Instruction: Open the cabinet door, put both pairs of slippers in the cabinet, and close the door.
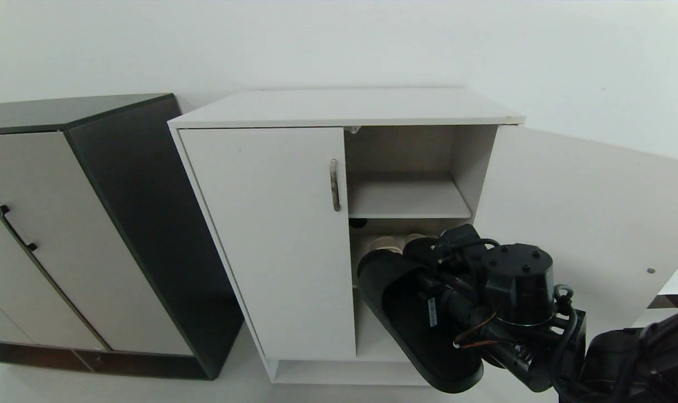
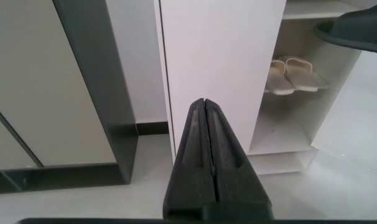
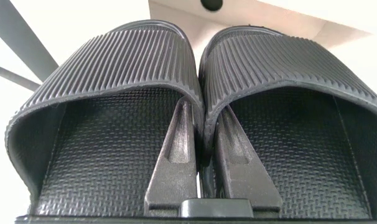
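The white cabinet point(image 1: 272, 235) has its right door point(image 1: 585, 224) swung wide and its left door closed. A beige pair of slippers point(image 2: 293, 74) lies on the middle shelf inside, also glimpsed as beige slippers point(image 1: 388, 244) behind the arm. My right gripper point(image 3: 204, 124) is shut on the inner edges of a black pair of slippers point(image 3: 195, 106), one finger inside each. It holds the black slippers point(image 1: 412, 313) in front of the open lower compartment. My left gripper point(image 2: 204, 109) is shut on nothing, low in front of the closed left door.
A dark cabinet with beige doors point(image 1: 65, 235) stands close on the left of the white one. The upper shelf point(image 1: 406, 196) in the open half is bare. Pale floor point(image 2: 145, 180) lies before both cabinets.
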Controlling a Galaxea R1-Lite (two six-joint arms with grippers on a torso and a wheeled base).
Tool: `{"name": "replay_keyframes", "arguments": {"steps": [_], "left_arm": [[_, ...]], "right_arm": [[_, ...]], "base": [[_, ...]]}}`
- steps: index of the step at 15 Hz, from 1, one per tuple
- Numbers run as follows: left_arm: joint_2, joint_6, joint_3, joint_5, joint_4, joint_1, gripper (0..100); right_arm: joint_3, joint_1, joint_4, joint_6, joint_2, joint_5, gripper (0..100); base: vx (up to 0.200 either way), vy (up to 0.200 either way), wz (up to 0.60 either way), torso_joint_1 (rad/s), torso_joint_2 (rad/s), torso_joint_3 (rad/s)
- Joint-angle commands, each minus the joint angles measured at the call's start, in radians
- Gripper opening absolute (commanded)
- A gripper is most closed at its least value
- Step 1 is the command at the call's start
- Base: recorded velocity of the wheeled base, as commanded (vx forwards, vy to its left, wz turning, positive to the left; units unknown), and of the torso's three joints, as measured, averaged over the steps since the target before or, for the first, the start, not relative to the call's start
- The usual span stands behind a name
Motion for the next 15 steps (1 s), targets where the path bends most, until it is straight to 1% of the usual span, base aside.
{"name": "replay_keyframes", "arguments": {"steps": [1, 4, 6, 13, 14, 15], "left_arm": [[0.0, 0.0, 0.0, 0.0, 0.0, 0.0, 0], [0.0, 0.0, 0.0, 0.0, 0.0, 0.0, 0], [0.0, 0.0, 0.0, 0.0, 0.0, 0.0, 0], [0.0, 0.0, 0.0, 0.0, 0.0, 0.0, 0], [0.0, 0.0, 0.0, 0.0, 0.0, 0.0, 0], [0.0, 0.0, 0.0, 0.0, 0.0, 0.0, 0]], "right_arm": [[0.0, 0.0, 0.0, 0.0, 0.003, 0.0, 0], [0.0, -0.002, 0.0, 0.0, 0.007, -0.002, 0], [0.0, -0.002, 0.0, 0.0, 0.009, -0.002, 0], [0.001, 0.002, 0.0, -0.006, 0.026, -0.008, 0], [0.003, 0.002, 0.0, -0.006, 0.027, -0.008, 0], [0.003, 0.002, 0.0, -0.005, 0.027, -0.006, 0]], "base": [[0.0, 0.0, 0.0, -0.076, 0.44, 0.369], [0.0, 0.0, 0.0, -0.038, 0.44, 0.396], [0.0, 0.0, 0.0, -0.017, 0.29, 0.271], [0.0, 0.0, 0.0, 0.001, 0.03, 0.021], [0.0, 0.0, -0.6, 0.002, 0.0, 0.002], [0.0, 0.0, 0.0, 0.0, 0.0, 0.0]]}}
